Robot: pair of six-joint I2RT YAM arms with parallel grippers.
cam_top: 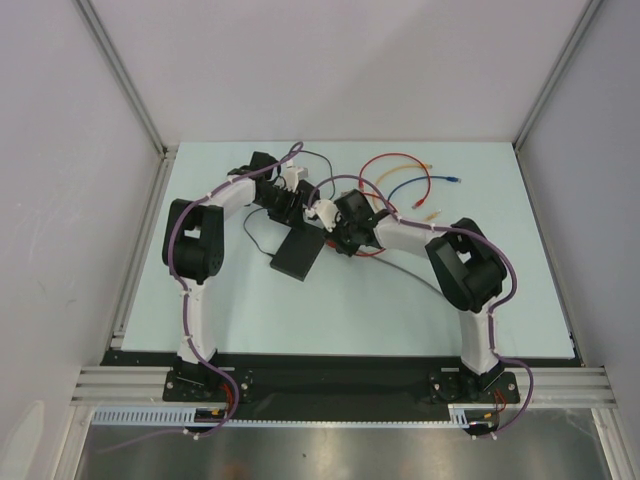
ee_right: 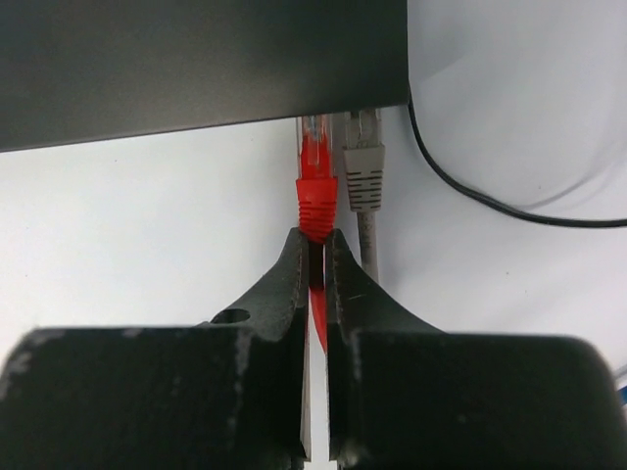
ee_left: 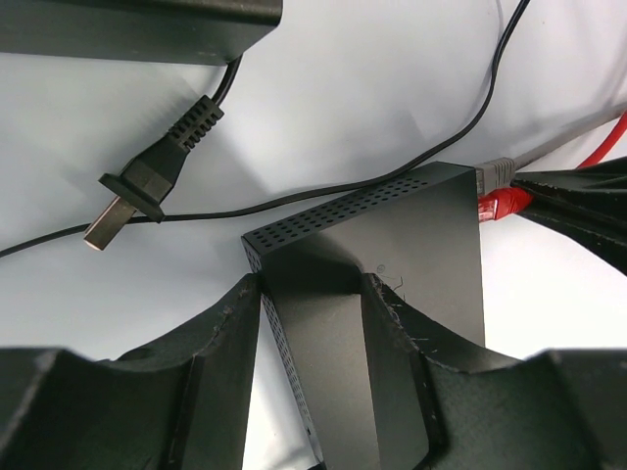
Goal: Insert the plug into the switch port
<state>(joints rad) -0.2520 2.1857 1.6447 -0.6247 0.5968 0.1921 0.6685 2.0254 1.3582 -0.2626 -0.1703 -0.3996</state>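
A pale table [cam_top: 480, 290], enclosed by white walls on an aluminium frame, is seen beneath both arms. A flat black box [cam_top: 297, 255] is found near the table's middle, its far end raised towards the left gripper [ee_left: 312, 323]. The left jaws are partly open, narrower than the box, and the fingertips are over its top face near one edge.

The right gripper [ee_right: 315, 250] is closed, its jaws pinching the red cable [ee_right: 317, 294] at the rear of the boot of the red plug [ee_right: 315, 186]. The plug's clear tip is at the box's narrow edge, just beside a grey plug [ee_right: 364, 166]. The switch port is hidden under that edge, so it cannot be told how far the plug is seated.

A power adapter [ee_left: 137, 24] with a thin black cord [ee_left: 323, 196] and a two-pin plug [ee_left: 147, 186] is noted beside the box. Loose red [cam_top: 395, 165] and blue [cam_top: 420, 185] leads lie further back.
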